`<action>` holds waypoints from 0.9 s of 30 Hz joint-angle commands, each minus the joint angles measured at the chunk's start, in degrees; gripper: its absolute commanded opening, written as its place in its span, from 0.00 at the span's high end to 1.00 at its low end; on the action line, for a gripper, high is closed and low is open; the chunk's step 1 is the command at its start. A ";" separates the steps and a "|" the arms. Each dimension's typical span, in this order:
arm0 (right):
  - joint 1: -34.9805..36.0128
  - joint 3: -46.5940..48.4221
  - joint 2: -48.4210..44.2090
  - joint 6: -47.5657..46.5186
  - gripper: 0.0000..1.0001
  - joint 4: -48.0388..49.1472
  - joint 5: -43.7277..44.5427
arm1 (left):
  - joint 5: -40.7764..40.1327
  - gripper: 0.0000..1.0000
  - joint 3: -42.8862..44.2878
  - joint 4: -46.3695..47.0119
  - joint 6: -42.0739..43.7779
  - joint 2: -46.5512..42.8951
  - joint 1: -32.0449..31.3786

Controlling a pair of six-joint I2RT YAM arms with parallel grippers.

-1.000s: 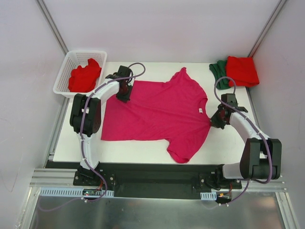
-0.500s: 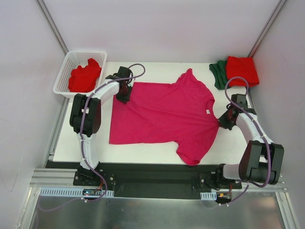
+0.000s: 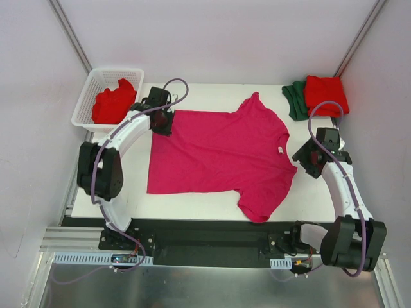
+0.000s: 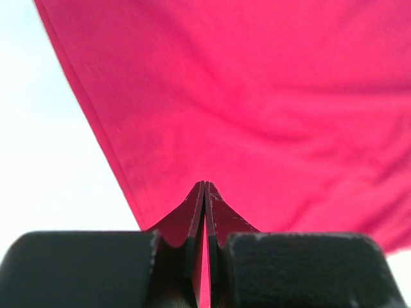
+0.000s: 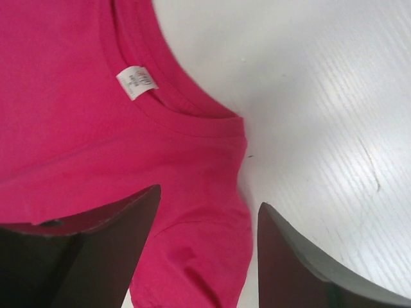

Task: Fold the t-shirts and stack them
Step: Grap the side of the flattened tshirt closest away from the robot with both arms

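Left gripper point(image 4: 204, 192) is shut on nothing, above the magenta t-shirt point(image 3: 218, 151); the open right gripper point(image 5: 209, 197) should pinch the shoulder, cloth flat.

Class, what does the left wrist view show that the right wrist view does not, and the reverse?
Left wrist only: the left gripper shut on nothing, above the magenta t-shirt. Right wrist only: the right gripper open, the shirt's collar and its white label. Both: the magenta cloth on the white table.
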 commanded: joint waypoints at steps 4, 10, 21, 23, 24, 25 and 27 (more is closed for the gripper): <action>6.52 -3.76 -9.51 -0.26 0.34 -6.14 -1.47 | 1.67 1.00 -13.90 0.98 -9.51 -15.84 -5.96; 14.52 -7.55 -17.76 2.64 0.34 -11.85 0.54 | -2.38 1.00 -27.26 8.35 -19.36 -27.71 -11.06; 20.23 -12.65 -30.52 6.24 0.34 -22.66 1.25 | -8.89 1.00 -41.16 9.95 -27.53 -37.91 -11.59; 22.07 -12.39 -32.02 7.65 0.34 -24.06 0.90 | -9.42 1.00 -43.18 10.04 -29.47 -39.40 -11.59; 22.60 -12.39 -32.37 8.09 0.34 -24.42 0.90 | -10.12 1.00 -43.97 9.87 -30.18 -40.02 -11.59; 23.22 -12.56 -32.64 9.05 0.34 -24.95 0.90 | -10.47 1.00 -45.89 9.87 -31.93 -40.81 -11.59; 25.06 -13.00 -33.69 9.84 0.34 -25.92 1.07 | -11.00 1.00 -48.18 10.04 -35.09 -43.71 -11.59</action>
